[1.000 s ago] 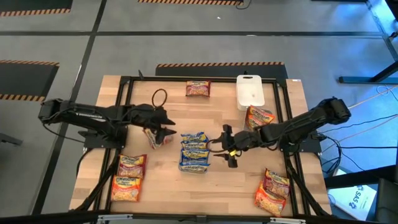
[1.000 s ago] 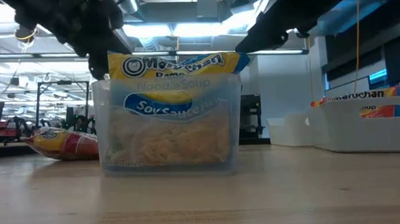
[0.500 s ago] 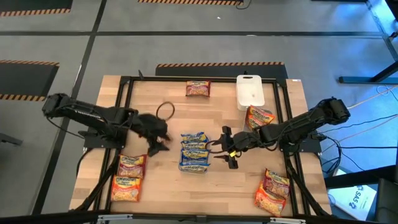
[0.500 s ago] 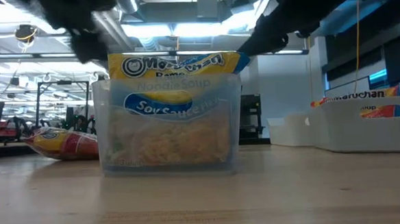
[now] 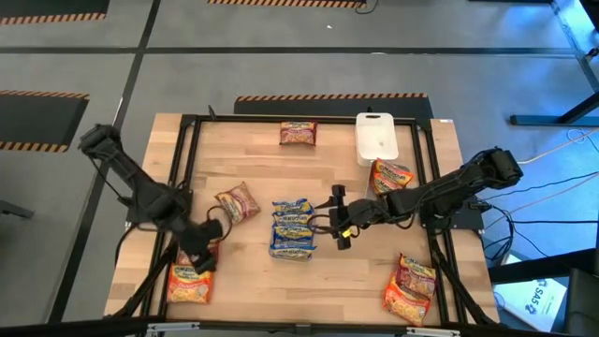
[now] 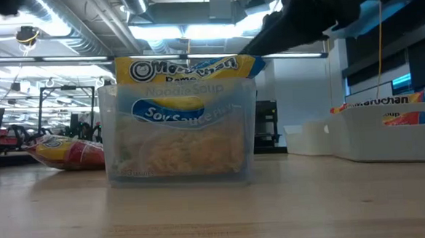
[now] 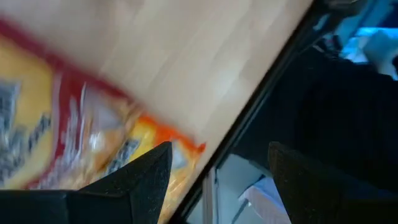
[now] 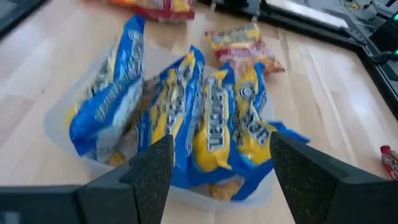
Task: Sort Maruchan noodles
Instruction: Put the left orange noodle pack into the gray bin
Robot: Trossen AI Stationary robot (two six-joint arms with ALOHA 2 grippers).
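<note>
Several blue-and-yellow Maruchan packets (image 5: 292,227) stand on edge in a clear container (image 8: 62,134) at mid-table; the low view shows the container (image 6: 181,146) head on. My right gripper (image 5: 337,221) hovers open just right of it, and its wrist view looks onto the blue packets (image 8: 211,118). A dark red packet (image 5: 236,203) lies flat on the table left of the container. My left gripper (image 5: 201,256) is open above the orange-and-yellow packets (image 5: 192,271) near the table's near left corner. One orange packet (image 7: 74,137) shows under its fingers.
One packet (image 5: 298,134) lies near the far edge beside a white bin (image 5: 376,138). An orange packet (image 5: 388,176) sits in a container at the right. Two more packets (image 5: 410,288) lie at the near right corner. A black frame (image 5: 187,140) rims the table.
My left gripper has let go of the dark red packet, which now lies flat on the table left of the container. That arm has swung toward the table's near left corner and now hangs over the orange-and-yellow packets.
</note>
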